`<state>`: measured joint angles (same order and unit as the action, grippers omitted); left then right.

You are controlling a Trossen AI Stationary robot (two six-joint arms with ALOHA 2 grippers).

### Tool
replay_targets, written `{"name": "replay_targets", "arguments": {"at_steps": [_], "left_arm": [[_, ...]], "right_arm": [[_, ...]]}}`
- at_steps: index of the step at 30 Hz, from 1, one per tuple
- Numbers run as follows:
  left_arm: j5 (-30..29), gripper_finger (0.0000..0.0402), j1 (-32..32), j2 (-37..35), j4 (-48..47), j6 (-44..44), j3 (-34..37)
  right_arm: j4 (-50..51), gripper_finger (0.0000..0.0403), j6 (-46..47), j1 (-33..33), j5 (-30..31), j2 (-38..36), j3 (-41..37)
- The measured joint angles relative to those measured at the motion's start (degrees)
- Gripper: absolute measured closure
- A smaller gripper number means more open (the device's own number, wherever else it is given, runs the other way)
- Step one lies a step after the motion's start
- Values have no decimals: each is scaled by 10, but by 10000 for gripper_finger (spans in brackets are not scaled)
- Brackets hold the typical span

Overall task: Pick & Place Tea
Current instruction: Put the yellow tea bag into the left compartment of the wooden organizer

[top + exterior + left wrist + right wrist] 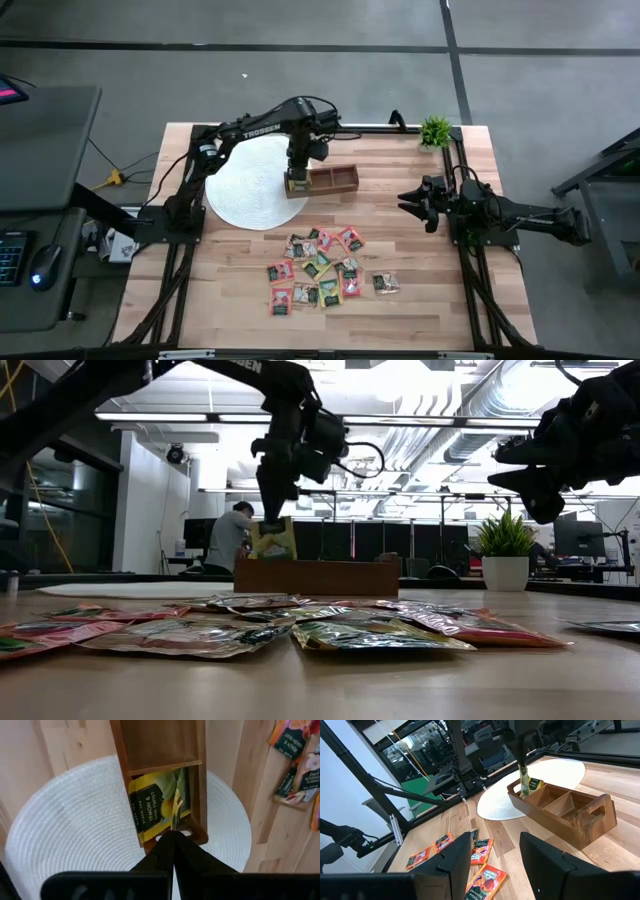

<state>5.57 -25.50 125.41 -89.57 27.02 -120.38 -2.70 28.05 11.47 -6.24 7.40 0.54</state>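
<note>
Pinching a yellow tea packet by its edge, the left gripper hung closed over the end compartment of the wooden tray, upper centre of the high view. The packet's lower part was hidden behind the tray wall. The flat foil packets lay scattered below. The right gripper waited with fingers apart, empty.
</note>
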Motion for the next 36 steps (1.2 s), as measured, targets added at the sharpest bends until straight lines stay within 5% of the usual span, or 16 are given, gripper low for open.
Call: {"name": "replay_targets", "arguments": {"at_steps": [18, 30, 36], "left_arm": [[-1, 396, 0, 8, -4, -3, 1], [-5, 297, 0, 8, -4, -5, 1], [-6, 283, 0, 6, -4, -29, -4]], "right_arm": [[0, 238, 0, 0, 0, 0, 0], [1, 238, 0, 0, 0, 0, 0], [1, 238, 0, 0, 0, 0, 0]]}}
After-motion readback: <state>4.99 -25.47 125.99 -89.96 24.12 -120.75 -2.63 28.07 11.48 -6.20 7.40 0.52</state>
